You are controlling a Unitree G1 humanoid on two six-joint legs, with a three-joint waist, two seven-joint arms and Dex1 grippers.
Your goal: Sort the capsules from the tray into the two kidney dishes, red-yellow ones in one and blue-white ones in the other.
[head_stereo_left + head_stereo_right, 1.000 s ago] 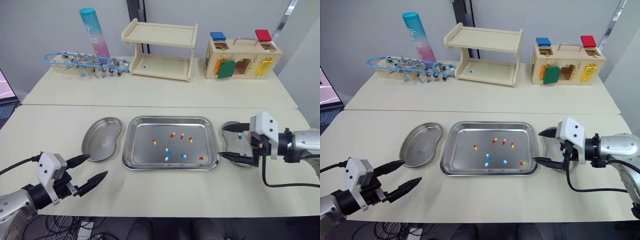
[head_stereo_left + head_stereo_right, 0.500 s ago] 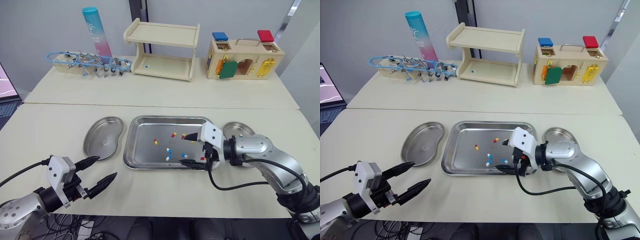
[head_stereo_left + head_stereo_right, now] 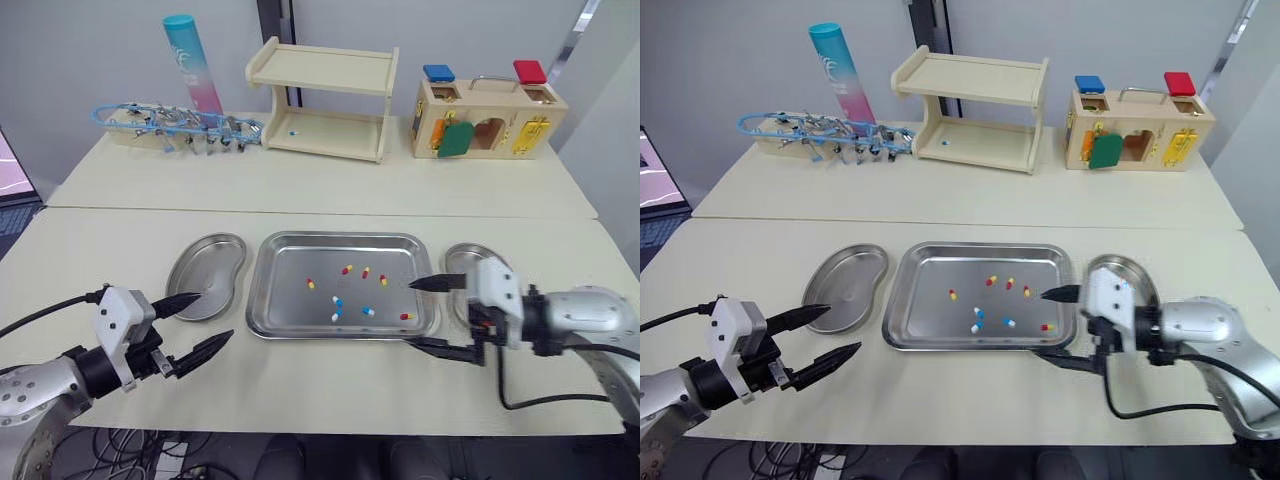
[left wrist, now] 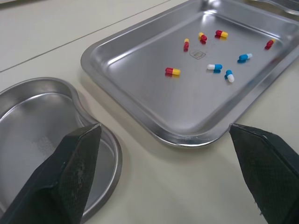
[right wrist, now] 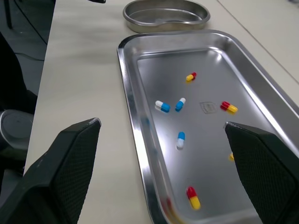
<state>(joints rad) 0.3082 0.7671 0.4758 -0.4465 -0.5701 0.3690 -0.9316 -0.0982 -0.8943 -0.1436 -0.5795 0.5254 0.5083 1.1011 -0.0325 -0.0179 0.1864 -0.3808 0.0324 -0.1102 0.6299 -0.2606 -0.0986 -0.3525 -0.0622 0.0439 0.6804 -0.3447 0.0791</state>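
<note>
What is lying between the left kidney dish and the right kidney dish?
The tray lies between the left kidney dish and the right kidney dish, as the left eye view shows. It holds red-yellow capsules and blue-white capsules.

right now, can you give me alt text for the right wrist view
A steel tray holds three blue-white capsules and a few red-yellow capsules, seen between the two wide-open black fingers of the right gripper. A kidney dish sits on the table just past the tray's far end.
</note>
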